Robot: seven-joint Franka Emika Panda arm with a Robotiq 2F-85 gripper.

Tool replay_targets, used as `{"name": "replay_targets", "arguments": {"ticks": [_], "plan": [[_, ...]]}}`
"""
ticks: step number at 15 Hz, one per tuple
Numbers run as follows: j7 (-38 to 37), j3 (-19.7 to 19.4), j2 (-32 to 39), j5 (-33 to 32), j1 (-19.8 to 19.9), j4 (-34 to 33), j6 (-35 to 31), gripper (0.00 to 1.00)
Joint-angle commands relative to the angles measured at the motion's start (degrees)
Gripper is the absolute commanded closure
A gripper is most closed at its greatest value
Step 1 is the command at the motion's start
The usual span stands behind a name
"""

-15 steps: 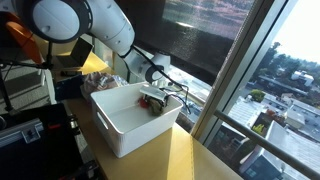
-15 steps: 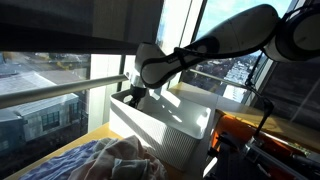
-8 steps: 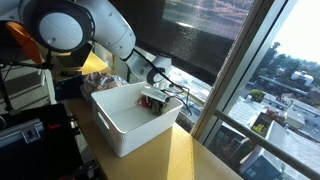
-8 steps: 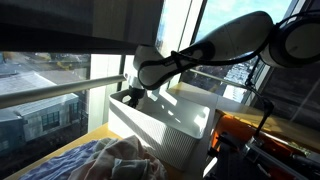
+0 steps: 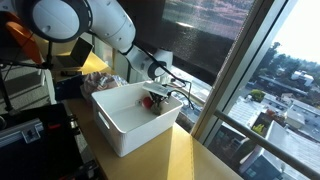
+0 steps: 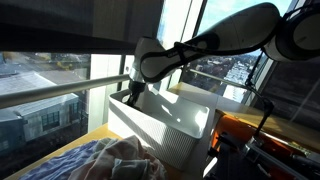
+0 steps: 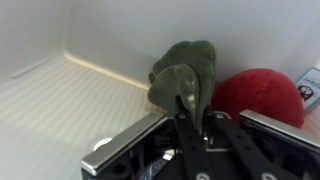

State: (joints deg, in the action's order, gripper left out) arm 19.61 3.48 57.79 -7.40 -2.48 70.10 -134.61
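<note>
A: Wrist view first: what does the tool have hold of?

B: A green soft thing, crumpled like felt or plush. The jaws are drawn in nearly all the way and pinch its near end. The rest of it stands out beyond the fingertips.

A: And where is that?

B: Inside the white bin, close to one of its walls, with the ribbed floor spreading away to one side. Whether the green soft thing touches that floor I cannot tell.

A: Anything beside it?

B: A red ball, just beside it and partly behind it; the two look to be touching. Past the ball, at the very edge, is a sliver of a blue-and-white item, too cut off to name.

A: What do the outside cameras add?

B: In both exterior views the arm bends down over the rim. The tool sits within the bin, at the corner nearest the window. The green soft thing is too small to pick out there. The red ball shows as a small spot just left of the tool in an exterior view.

A: And the bin itself?

B: It stands on the desk, toward the desk's window edge. A heap of cloth lies outside the bin, close by one of its walls.
</note>
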Motion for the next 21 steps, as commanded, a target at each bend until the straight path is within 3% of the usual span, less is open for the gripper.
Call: {"name": "replay_targets", "arguments": {"ticks": [1, 8, 15, 21], "plan": [[-1.4, 0.74, -12.67, -0.6, -0.77, 12.74, -1.73, 0.99], [-3.91, 1.42, -31.82, -2.79, -5.07, 27.2, -7.27, 0.97], [-14.27, 4.41, -48.03, -10.01, -13.23, 40.97, -7.29, 0.97], [-22.53, 7.77, -49.1, -14.68, -16.33, 52.37, -10.47, 0.97]]}}
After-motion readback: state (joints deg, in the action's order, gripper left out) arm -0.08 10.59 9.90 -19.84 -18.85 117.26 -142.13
